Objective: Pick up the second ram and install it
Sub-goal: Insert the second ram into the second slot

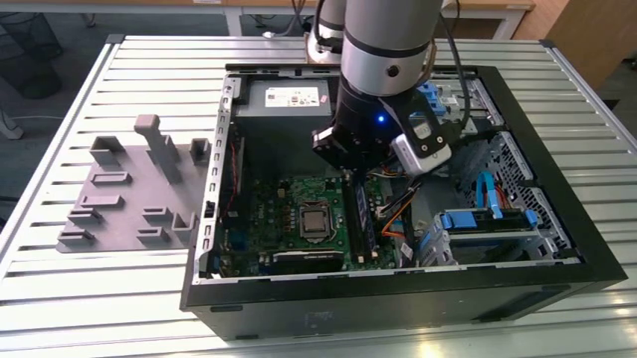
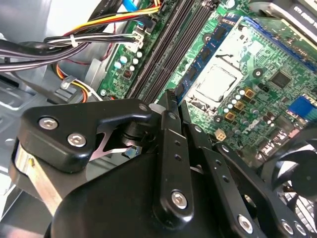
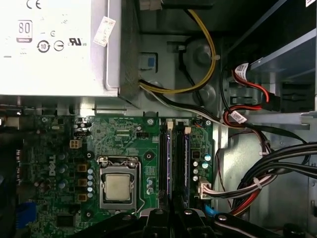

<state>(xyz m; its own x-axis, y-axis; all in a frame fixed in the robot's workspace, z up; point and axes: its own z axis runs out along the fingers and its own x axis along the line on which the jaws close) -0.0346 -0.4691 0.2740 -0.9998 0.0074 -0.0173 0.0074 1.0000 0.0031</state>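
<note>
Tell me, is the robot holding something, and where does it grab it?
Most likely the ram, by one end. The gripper sits right at one end of the ram, which is held above the motherboard.

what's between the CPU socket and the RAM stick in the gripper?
In the first wrist view, between the CPU socket and the second ram: bare motherboard, small capacitors and one empty black slot.

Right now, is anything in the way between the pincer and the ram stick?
Nothing visible is. In the second wrist view the pincer sits right at the end of the second ram; the cables lie off to one side.
</note>
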